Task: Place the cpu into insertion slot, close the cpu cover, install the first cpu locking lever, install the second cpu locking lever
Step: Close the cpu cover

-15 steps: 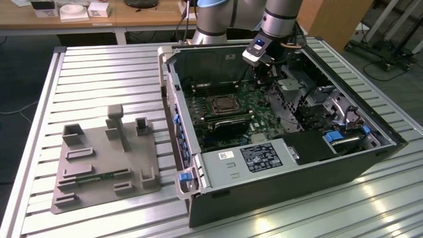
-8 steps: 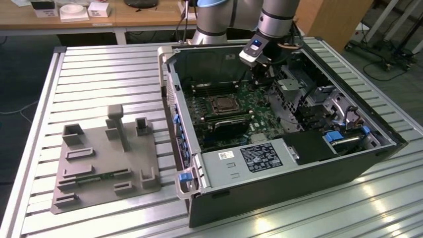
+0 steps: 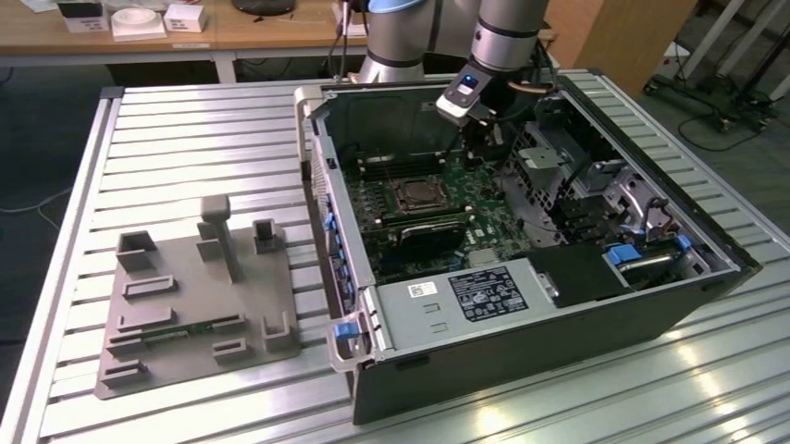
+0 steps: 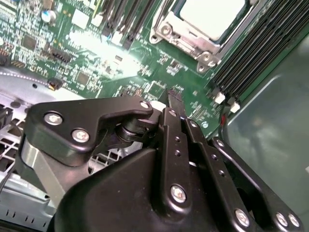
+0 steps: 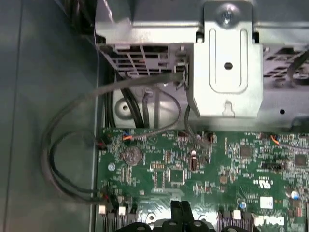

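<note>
The cpu [image 4: 212, 17], a flat square chip with a silvery top, lies in the insertion slot [image 3: 413, 196] on the green board. The cpu cover [image 4: 186, 41], a silvery frame, lies flat around the chip. In the exterior view my gripper [image 3: 486, 139] hangs low over the board, behind the socket and toward that view's right. Its black fingers are shut with nothing between them, tips [image 4: 174, 96] just above the green board and a short way from the socket's corner. The first wrist view shows the shut gripper [image 5: 179, 207] over the board's edge area.
The open computer case [image 3: 728, 268] lies on a slatted metal table. A labelled grey power supply box [image 3: 469, 291] sits at the case's near end. Black memory slots [image 4: 260, 43] flank the socket. A metal bracket [image 5: 227, 63] and loose cables [image 5: 72, 145] lie beyond the board. A grey fixture plate [image 3: 198, 296] rests beside the case.
</note>
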You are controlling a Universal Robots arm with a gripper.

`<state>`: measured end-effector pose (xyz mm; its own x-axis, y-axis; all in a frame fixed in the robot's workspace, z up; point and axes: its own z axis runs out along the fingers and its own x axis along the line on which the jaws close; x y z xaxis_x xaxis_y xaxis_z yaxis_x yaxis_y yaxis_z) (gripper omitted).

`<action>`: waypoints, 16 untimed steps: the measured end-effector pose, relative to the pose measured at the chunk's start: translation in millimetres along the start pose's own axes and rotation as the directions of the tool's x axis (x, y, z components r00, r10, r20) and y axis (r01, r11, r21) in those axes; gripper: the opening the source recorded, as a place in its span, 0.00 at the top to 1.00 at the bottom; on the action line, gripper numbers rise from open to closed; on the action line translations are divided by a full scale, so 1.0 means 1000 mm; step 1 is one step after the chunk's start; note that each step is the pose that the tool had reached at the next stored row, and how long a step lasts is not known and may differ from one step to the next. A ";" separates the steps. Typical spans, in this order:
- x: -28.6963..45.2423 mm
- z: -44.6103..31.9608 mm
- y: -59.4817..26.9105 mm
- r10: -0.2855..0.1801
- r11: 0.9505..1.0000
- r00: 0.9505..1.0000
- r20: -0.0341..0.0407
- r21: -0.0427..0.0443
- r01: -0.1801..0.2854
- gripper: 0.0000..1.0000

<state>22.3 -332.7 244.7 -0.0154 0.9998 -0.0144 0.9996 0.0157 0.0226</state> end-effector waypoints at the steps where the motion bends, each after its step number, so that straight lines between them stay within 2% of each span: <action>1: 0.0000 0.0000 -0.0019 0.000 1.000 1.000 0.000 0.000 0.000 0.90; 11: 0.0003 0.0001 -0.0203 0.000 1.000 1.000 0.000 0.000 0.000 0.90; 16: 0.0005 -0.0003 -0.0335 0.000 1.000 1.000 0.000 0.000 0.000 0.90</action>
<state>-11.2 -332.7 244.2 -0.0154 0.9998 -0.0145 0.9996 0.0157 0.0225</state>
